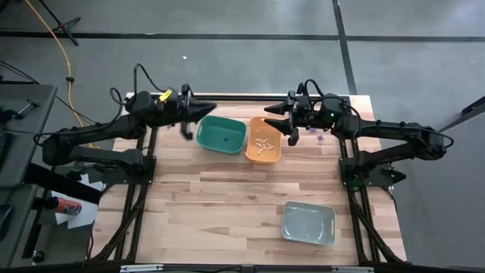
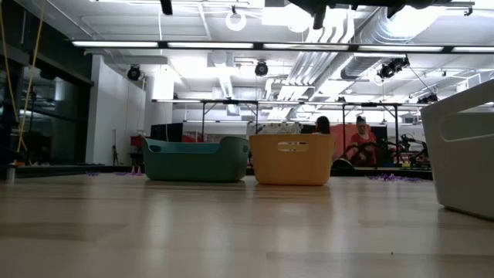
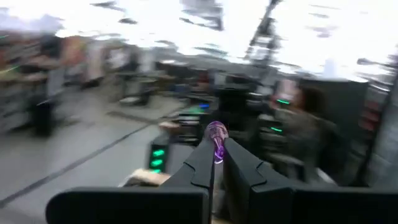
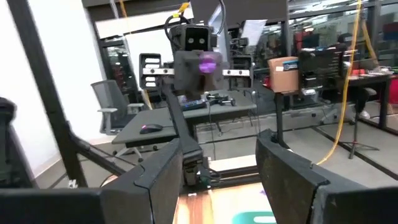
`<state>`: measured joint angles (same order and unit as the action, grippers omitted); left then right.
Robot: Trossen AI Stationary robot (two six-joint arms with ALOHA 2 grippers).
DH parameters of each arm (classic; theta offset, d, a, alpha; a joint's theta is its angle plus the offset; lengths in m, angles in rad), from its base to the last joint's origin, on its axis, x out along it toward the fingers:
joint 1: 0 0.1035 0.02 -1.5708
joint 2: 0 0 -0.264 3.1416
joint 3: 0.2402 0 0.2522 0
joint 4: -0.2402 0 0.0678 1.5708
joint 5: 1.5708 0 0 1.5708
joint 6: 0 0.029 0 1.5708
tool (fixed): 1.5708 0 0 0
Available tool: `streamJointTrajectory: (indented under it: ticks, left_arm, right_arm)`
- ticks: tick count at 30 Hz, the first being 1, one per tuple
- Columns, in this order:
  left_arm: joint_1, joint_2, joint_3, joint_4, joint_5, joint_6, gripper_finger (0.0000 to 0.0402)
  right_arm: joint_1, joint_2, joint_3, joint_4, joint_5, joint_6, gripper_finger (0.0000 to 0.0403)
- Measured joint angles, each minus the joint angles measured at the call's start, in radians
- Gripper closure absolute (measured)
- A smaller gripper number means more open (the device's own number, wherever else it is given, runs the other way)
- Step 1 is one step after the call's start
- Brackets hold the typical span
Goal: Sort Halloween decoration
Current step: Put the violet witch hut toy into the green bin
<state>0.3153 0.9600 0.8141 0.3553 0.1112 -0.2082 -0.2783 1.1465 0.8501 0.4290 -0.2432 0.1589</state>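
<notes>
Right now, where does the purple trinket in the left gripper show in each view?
High view: hidden at the left gripper, left of the green bin.
Low view: not in it; the green bin shows.
Left wrist view: purple trinket pinched at the fingertips.
Right wrist view: purple blob on the far arm.
Shared landmark: green bin.

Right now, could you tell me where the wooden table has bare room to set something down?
The wooden table is bare across its near left, beside the grey plastic bin. The far edge is crowded: green plastic bin, orange plastic bin, purple trinkets.
</notes>
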Motion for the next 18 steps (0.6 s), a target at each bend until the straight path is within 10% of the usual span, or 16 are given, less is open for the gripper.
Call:
streamJointTrajectory:
  ticks: [11,18]
  left_arm:
    - [0.148,0.365,0.418,-0.906,-0.066,-0.034,0.0392]
    - [0.192,0.573,0.410,-1.119,-0.067,-0.003,0.0392]
  right_arm:
    - [0.000,0.000,0.000,-0.050,0.069,0.001,0.0204]
    - [0.000,0.001,0.000,-0.100,0.069,0.001,0.0204]
